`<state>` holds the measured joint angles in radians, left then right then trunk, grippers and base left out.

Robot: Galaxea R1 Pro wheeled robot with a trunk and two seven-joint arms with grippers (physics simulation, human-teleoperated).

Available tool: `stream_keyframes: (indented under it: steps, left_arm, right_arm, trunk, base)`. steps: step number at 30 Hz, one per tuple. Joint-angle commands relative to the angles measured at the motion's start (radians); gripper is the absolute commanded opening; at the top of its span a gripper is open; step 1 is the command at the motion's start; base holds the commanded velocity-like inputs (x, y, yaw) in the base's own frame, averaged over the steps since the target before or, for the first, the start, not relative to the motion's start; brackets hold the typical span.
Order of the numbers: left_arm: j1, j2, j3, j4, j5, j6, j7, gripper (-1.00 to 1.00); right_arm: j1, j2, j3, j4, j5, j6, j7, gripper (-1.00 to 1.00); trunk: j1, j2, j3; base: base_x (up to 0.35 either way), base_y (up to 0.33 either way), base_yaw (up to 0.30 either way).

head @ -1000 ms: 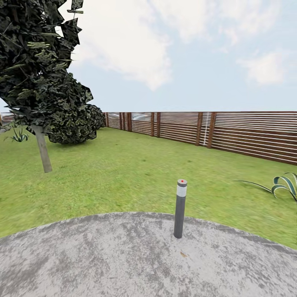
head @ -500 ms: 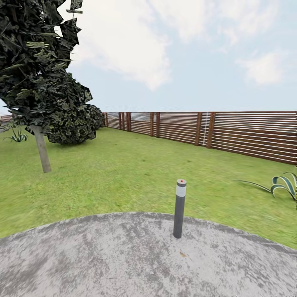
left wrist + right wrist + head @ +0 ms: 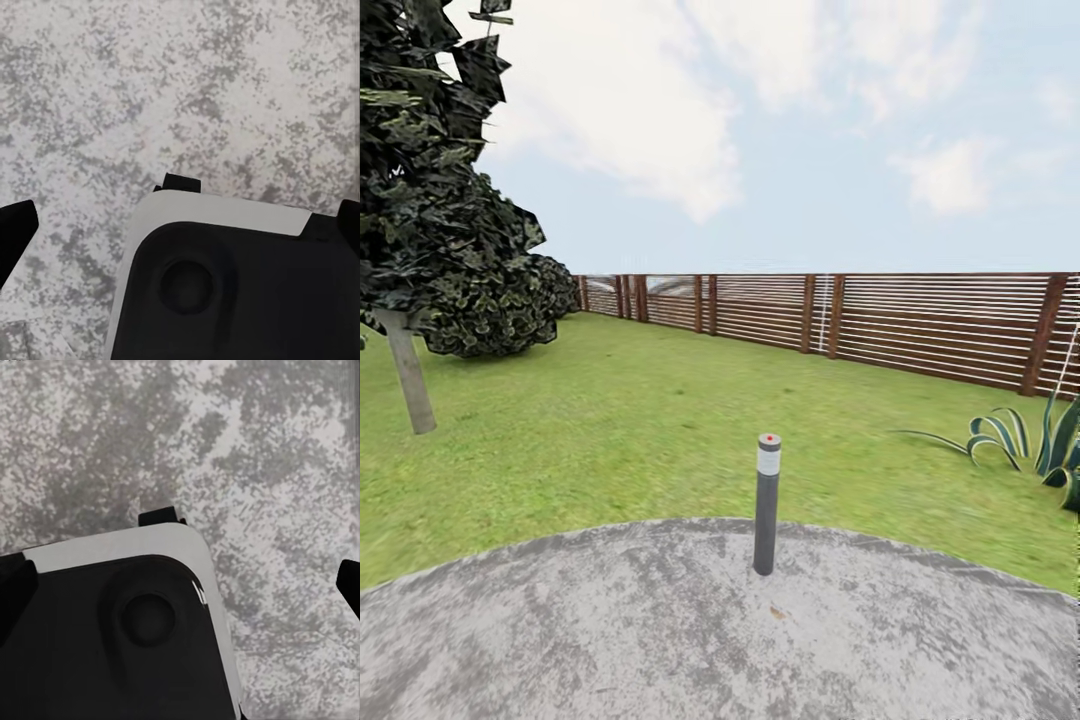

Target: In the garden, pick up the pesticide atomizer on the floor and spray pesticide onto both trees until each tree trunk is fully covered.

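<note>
Counting from the head view: one grey pesticide atomizer with a red dot, standing near the edge of a round patch of mottled grey paving [image 3: 660, 640]. One tree [image 3: 420, 200] at the left with a grey-brown trunk [image 3: 408, 382], a dark bush [image 3: 500, 305] behind it, and one spiky striped plant [image 3: 1030, 440] at the right. Green lawn [image 3: 660, 410] runs back to a brown slatted fence [image 3: 880, 320].

Both wrist views look down at that same speckled paving, each over a black-and-white robot body part [image 3: 240, 285]. Dark finger tips [image 3: 15, 232] poke in at the picture edges, well apart in both, so left and right jaws look wide and hold nothing.
</note>
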<state>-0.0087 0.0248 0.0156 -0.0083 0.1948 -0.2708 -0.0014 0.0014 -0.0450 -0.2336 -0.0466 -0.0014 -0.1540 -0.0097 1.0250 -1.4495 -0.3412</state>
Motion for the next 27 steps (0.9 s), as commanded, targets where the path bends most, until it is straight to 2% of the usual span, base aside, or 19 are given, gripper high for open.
stream_keyframes:
  steps: [1, 6, 10, 14, 17, 18, 19, 21, 22, 27]
  left_arm:
    - [-0.001, 0.0, 0.001, 0.001, 0.003, -0.003, 0.0, 1.0]
    - [-0.001, 0.0, 0.002, 0.0, 0.003, -0.003, -0.001, 1.0]
    - [-0.003, 0.0, 0.004, -0.009, 0.003, 0.001, 0.001, 1.0]
    - [-0.041, -0.001, 0.006, -0.042, 0.004, 0.01, 0.01, 1.0]
    - [-0.095, -0.002, 0.008, -0.057, 0.015, 0.02, 0.046, 1.0]
    - [-0.111, -0.002, 0.008, -0.059, 0.024, 0.023, 0.058, 1.0]
    - [-0.145, -0.002, 0.008, -0.062, 0.055, 0.032, 0.08, 1.0]
    - [-0.179, -0.002, 0.007, -0.064, 0.098, 0.046, 0.095, 1.0]
    - [-0.213, -0.002, 0.005, -0.065, 0.139, 0.063, 0.105, 1.0]
    - [-0.303, -0.002, 0.002, -0.068, 0.2, 0.102, 0.129, 1.0]
  right_arm:
    - [0.0, 0.0, -0.002, -0.001, 0.0, -0.002, -0.001, 1.0]
    - [0.0, 0.0, -0.003, -0.002, 0.0, -0.003, -0.001, 1.0]
    - [0.0, 0.004, 0.001, -0.058, 0.005, 0.0, -0.004, 1.0]
    - [-0.009, 0.009, 0.008, -0.137, 0.01, 0.006, -0.015, 1.0]
    - [-0.041, 0.017, 0.012, -0.171, 0.012, 0.008, -0.051, 1.0]
    - [-0.053, 0.021, 0.014, -0.176, 0.012, 0.009, -0.063, 1.0]
    - [-0.08, 0.031, 0.018, -0.183, 0.014, 0.009, -0.085, 1.0]
    - [-0.108, 0.039, 0.028, -0.188, 0.015, 0.009, -0.104, 1.0]
    - [-0.133, 0.046, 0.043, -0.191, 0.015, 0.009, -0.116, 1.0]
    - [-0.211, 0.055, 0.075, -0.197, 0.013, 0.005, -0.133, 1.0]
  trunk:
    - [0.0, -0.001, -0.001]
    - [0.0, -0.001, 0.0]
    - [0.008, -0.015, -0.006]
    - [0.023, -0.043, -0.019]
    - [0.034, -0.064, -0.028]
    - [0.038, -0.071, -0.031]
    - [0.042, -0.078, -0.035]
    - [0.05, -0.092, -0.041]
    - [0.054, -0.099, -0.044]
    - [0.073, -0.134, -0.06]
  base:
    - [0.0, 0.0, -0.092]
    - [0.0, 0.0, -0.037]
    - [0.0, 0.0, -0.008]
    - [0.0, 0.0, -0.002]
    - [0.0, 0.0, 0.0]
    - [0.0, 0.0, 0.0]
    - [0.0, 0.0, 0.0]
    - [0.0, 0.0, 0.0]
    - [0.0, 0.0, 0.0]
    - [0.0, 0.0, 0.0]
